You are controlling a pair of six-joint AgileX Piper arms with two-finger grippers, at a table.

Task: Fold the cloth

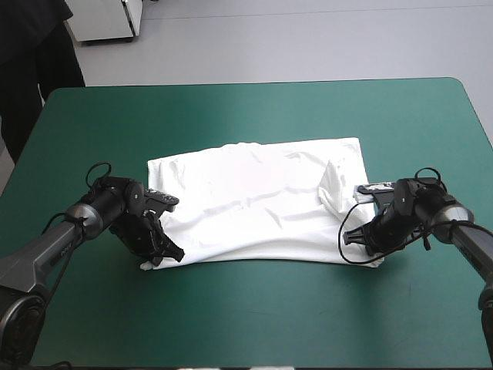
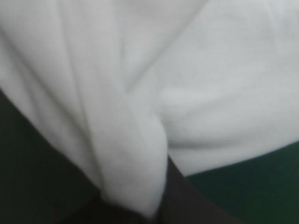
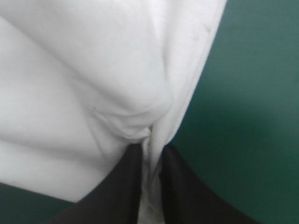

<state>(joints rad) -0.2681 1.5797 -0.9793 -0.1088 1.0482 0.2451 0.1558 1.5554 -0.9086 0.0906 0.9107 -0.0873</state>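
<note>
Currently, the T-shirt (image 1: 254, 202) is spread flat at the middle of the teal-green tabletop (image 1: 246, 116); its near corners are pinched by the left end effector (image 1: 162, 253) and the right end effector (image 1: 363, 240).

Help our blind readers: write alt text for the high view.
A white T-shirt lies spread flat on the teal-green table. The left claw and the right claw each pinch one of its near corners.
</note>
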